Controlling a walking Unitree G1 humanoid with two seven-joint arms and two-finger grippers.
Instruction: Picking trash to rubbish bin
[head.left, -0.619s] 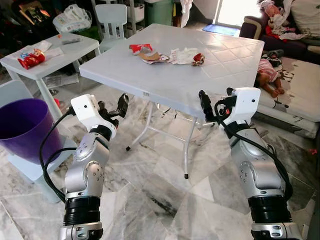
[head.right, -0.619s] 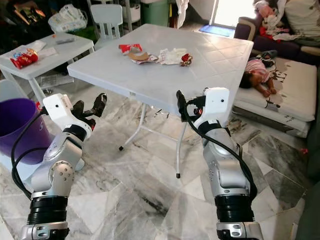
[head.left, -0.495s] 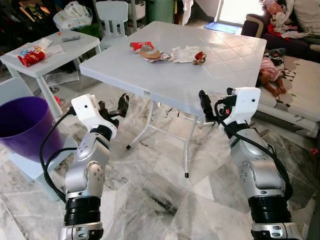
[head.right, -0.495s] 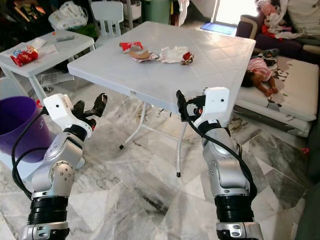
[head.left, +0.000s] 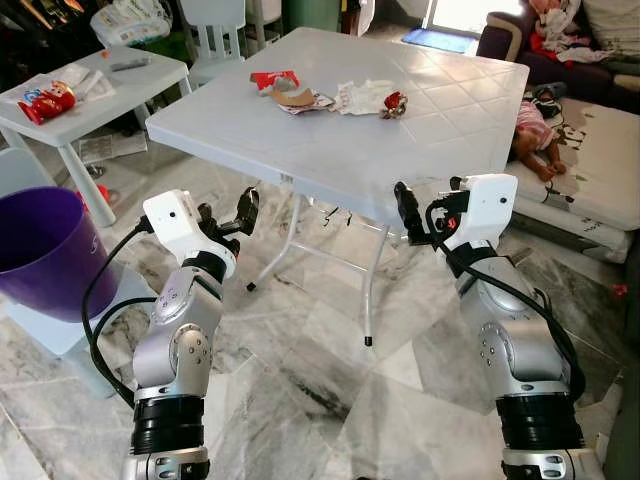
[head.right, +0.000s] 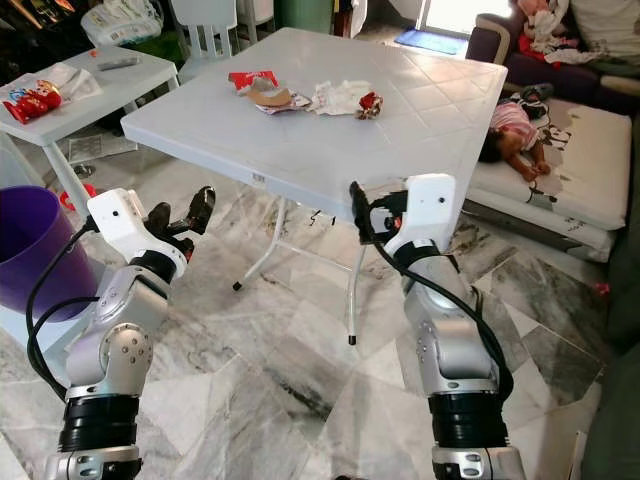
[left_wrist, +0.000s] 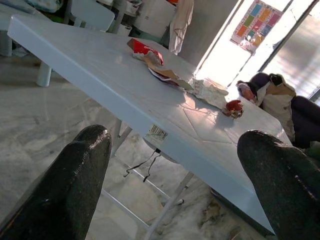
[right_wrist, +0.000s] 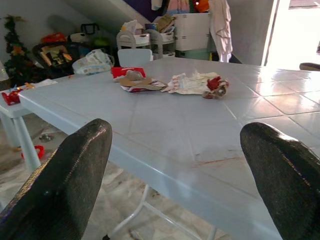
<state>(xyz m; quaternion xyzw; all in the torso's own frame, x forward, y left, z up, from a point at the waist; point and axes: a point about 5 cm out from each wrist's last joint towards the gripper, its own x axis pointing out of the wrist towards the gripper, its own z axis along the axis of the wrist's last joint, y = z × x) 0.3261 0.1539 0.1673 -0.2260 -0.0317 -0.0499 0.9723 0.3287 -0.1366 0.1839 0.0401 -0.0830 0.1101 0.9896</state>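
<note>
Both grippers, left gripper (head.left: 243, 205) and right gripper (head.left: 404, 207), I hold spread, empty, short of table (head.left: 440, 150); wrappers (head.left: 330, 96) upper centre.

table (head.left: 440, 150): white plastic, smooth, slight sheen, moulded square grid | wrappers (head.left: 300, 97): crinkled glossy foil and paper | bin (head.left: 40, 250): purple plastic, smooth | floor (head.left: 330, 400): polished grey-veined marble tiles | arms (head.left: 520, 350): brushed silver metal | fingers (right_wrist: 70, 185): black, matt, finely textured
</note>
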